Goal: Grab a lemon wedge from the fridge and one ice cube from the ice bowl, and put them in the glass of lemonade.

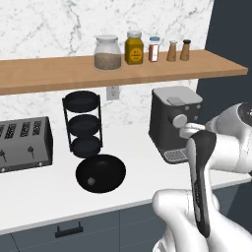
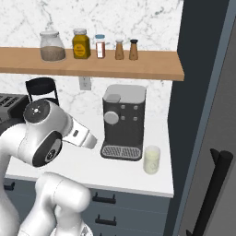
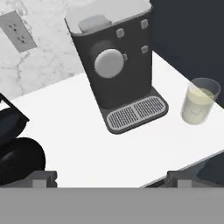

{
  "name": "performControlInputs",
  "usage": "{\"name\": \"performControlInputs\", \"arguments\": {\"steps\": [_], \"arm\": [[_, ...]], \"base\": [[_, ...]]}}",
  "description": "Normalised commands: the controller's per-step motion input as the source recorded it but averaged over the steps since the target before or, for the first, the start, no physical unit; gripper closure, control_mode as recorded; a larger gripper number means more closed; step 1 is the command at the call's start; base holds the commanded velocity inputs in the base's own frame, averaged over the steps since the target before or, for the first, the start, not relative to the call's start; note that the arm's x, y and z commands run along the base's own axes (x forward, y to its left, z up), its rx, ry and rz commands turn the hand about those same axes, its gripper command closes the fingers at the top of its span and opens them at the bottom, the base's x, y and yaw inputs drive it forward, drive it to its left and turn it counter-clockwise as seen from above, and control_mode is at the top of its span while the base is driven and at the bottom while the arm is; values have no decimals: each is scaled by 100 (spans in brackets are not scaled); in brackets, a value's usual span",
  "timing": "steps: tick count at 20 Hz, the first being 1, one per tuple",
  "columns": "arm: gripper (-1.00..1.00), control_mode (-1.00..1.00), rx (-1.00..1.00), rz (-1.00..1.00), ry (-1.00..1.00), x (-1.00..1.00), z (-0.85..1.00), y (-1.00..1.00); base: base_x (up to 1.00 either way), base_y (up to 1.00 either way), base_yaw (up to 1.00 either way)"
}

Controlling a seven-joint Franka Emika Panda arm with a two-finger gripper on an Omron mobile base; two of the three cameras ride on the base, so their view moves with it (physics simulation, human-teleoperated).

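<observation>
The glass of lemonade (image 2: 151,160) stands on the white counter, right of the coffee machine (image 2: 123,122); the hand view has the glass (image 3: 200,101) at its right. The black ice bowl (image 1: 101,173) sits further left with one pale ice cube (image 1: 91,182) in it, and its rim (image 3: 19,159) shows at the hand view's left edge. The dark fridge (image 2: 203,92) rises at the right with its door shut, so the lemon wedge is hidden. My gripper (image 3: 111,179) hangs open and empty above the counter's front edge, facing the coffee machine.
A three-tier black rack (image 1: 83,123) stands behind the bowl and a toaster (image 1: 24,142) at the far left. A wooden shelf (image 1: 123,71) with jars runs overhead. The fridge's black handle (image 2: 213,193) is at lower right. Drawer cabinets (image 1: 69,229) sit below the counter.
</observation>
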Motion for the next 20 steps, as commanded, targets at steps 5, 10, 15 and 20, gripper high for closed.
{"name": "performControlInputs", "arguments": {"steps": [5, 10, 15, 20], "arm": [[-100, 100, -13, 0, 30, -13, -37, 39], [-100, 100, 0, 0, 0, 0, 0, 0], [-100, 100, 0, 0, 0, 0, 0, 0], [-100, 100, 0, 0, 0, 0, 0, 0]], "base": [[-14, 3, 0], [-95, -1, 0], [-93, -55, 0], [-76, -97, 0]]}}
